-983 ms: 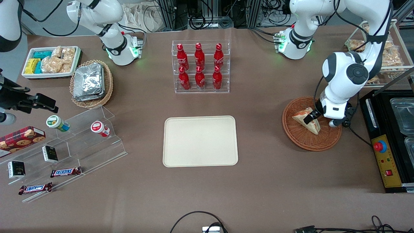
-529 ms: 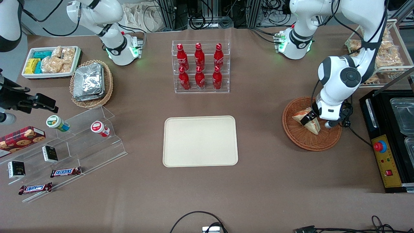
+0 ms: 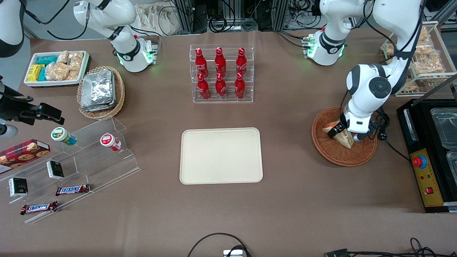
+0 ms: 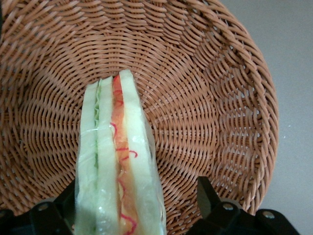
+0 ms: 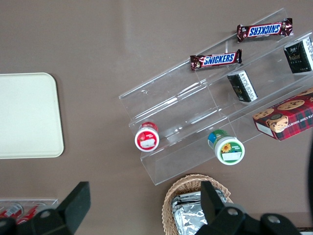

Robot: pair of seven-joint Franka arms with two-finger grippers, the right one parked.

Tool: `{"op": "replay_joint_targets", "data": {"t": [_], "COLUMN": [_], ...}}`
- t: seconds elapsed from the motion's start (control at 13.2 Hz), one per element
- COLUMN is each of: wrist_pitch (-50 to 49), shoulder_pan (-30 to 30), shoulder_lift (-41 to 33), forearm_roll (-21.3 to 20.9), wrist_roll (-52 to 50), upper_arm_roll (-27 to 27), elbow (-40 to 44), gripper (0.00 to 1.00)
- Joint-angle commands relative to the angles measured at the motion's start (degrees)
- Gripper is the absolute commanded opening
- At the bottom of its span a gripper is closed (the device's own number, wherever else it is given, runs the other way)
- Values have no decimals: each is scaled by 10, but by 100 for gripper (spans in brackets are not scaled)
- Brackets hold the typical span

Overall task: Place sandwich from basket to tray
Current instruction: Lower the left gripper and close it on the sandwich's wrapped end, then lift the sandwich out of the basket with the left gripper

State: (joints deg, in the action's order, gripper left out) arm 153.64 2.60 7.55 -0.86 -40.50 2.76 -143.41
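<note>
The sandwich (image 3: 345,140), a clear-wrapped wedge with white bread and orange-red filling, lies in the reddish-brown wicker basket (image 3: 339,155) toward the working arm's end of the table. My gripper (image 3: 343,135) is down in the basket, open, with one finger on each side of the wedge. In the left wrist view the sandwich (image 4: 117,161) stands on edge between the gripper (image 4: 134,196) fingers. One finger is at the wrap, and a gap of basket (image 4: 205,98) weave shows before the other finger (image 4: 206,193). The cream tray (image 3: 221,156) lies bare mid-table.
A clear rack of red bottles (image 3: 221,73) stands farther from the front camera than the tray. A black machine (image 3: 428,157) and a wire rack of snack bags (image 3: 425,60) flank the basket. An acrylic stepped shelf (image 3: 89,157), foil-packet basket (image 3: 100,91) and white bin (image 3: 57,67) sit toward the parked arm's end.
The wrist has shifted a little toward the tray's side of the basket and settled lower around the sandwich. The sandwich and basket have not moved.
</note>
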Motion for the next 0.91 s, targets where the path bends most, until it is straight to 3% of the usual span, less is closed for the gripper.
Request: {"op": "replay_joint_targets", "data": {"t": [0.0, 0.15, 0.3, 0.6, 0.83], "wrist_pitch": [22, 23, 28, 16, -73], "shoulder_pan": [5, 5, 5, 4, -1], "shoulder_lift": [-2, -1, -2, -20, -72], "forearm_roll": [0, -5, -10, -11, -10], "wrist_roll": [-10, -8, -5, 44, 115], "upper_arm_roll": [2, 2, 7, 9, 8], "elbow": [-11, -12, -18, -19, -12], "gripper": [77, 46, 29, 27, 27]}}
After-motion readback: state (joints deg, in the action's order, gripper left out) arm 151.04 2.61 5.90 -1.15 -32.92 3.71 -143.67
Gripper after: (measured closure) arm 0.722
